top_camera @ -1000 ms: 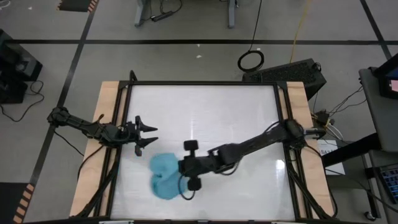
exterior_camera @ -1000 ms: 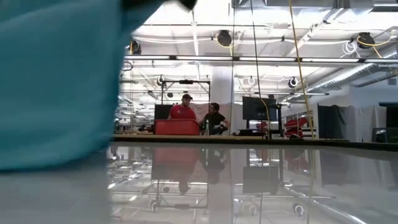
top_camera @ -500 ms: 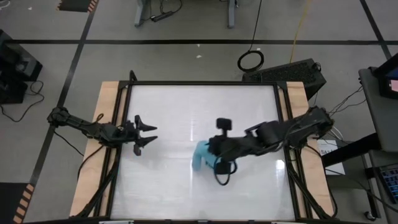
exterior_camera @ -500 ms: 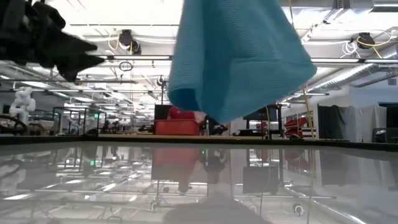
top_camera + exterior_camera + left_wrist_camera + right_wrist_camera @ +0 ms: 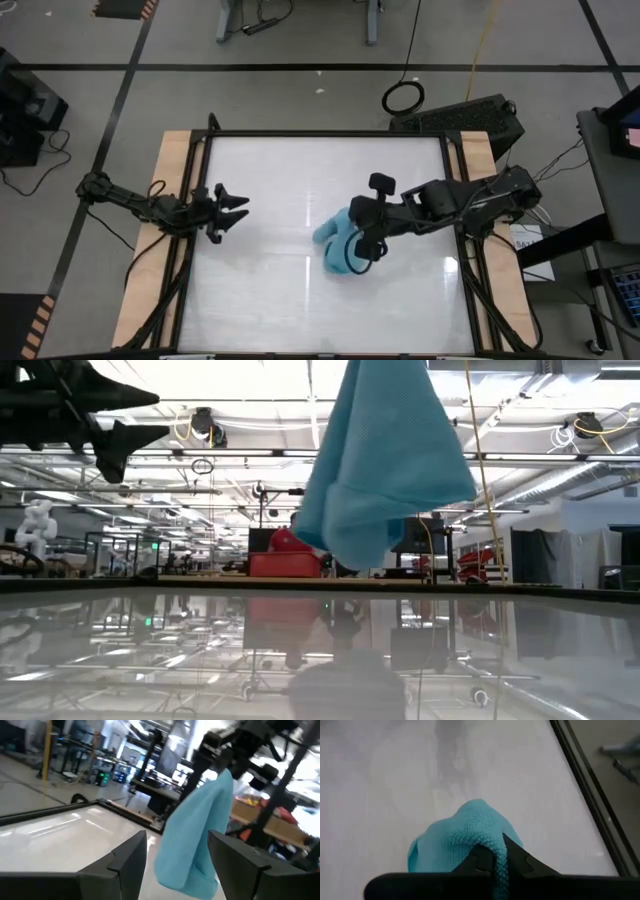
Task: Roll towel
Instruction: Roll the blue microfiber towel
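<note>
A soft turquoise-blue towel (image 5: 335, 240) hangs bunched in the air above the white table, clear of its surface. It is pinched at its top, draping down in loose folds to a rounded, doubled-over lower end.

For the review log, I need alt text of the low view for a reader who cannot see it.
A turquoise towel hangs bunched in mid-air above the glossy white table, its lower end clear of the surface. The left tool hovers open at upper left; a workshop fills the background.
</note>
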{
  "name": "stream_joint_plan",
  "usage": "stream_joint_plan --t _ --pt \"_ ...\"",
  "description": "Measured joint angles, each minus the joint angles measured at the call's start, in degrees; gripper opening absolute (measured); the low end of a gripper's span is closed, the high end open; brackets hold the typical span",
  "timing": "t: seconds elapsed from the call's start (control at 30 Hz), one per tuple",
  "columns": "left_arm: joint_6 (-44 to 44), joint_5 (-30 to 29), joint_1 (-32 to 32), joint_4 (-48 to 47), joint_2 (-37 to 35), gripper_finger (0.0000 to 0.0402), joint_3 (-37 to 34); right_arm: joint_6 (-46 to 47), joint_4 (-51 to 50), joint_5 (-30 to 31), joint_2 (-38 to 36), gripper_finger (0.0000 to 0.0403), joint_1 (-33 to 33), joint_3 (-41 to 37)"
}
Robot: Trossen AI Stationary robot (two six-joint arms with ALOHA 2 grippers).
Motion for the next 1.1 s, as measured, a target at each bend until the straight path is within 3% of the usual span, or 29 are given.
stream_joint_plan --t 0.43,0.57,0.77,0.93,1.1 --pt "-3.72 -1.98 0.17 7.18 8.44 0.0215 0.20 0.17 -0.55 -0.62 0.04 0.0000 -0.75 0.00" --pt "-3.59 1.67 0.17 14.10 13.09 0.0215 0.36 0.48 -1.35 -0.62 0.04 0.0000 -0.75 0.00" --pt "-0.25 12.62 0.12 24.01 21.43 0.0215 0.54 1.61 -1.51 -0.64 0.04 0.0000 -0.75 0.00" --pt "4.00 15.19 -0.05 24.54 30.67 0.0215 4.13 1.63 -1.16 -0.64 0.04 0.0000 -0.75 0.00" --pt "13.80 17.48 -0.73 23.95 43.81 0.0215 12.03 2.25 -0.99 -0.64 0.04 0.0000 -0.79 0.00"
